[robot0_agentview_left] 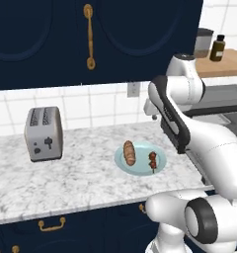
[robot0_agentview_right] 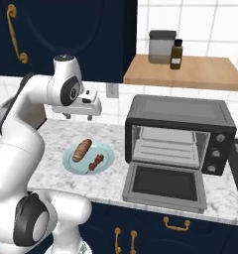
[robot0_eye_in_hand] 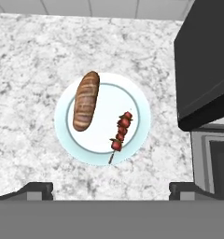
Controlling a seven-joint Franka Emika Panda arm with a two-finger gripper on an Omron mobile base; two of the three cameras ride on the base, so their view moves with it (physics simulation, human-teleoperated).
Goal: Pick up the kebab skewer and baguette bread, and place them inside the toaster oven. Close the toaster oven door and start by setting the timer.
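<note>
Above plate (robot0_eye_in_hand: 142, 116), wide-open gripper (robot0_eye_in_hand: 111, 189); baguette bread (robot0_eye_in_hand: 86, 101), kebab skewer (robot0_eye_in_hand: 121, 130) untouched.

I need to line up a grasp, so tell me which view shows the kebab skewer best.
The hand view: the kebab skewer is seen from straight above, large, with chunks and stick distinct, beside the baguette bread on the plate. Both base views show it small and oblique, unobstructed.

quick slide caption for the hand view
Open gripper hovering above a plate holding baguette bread and kebab skewer.
</note>
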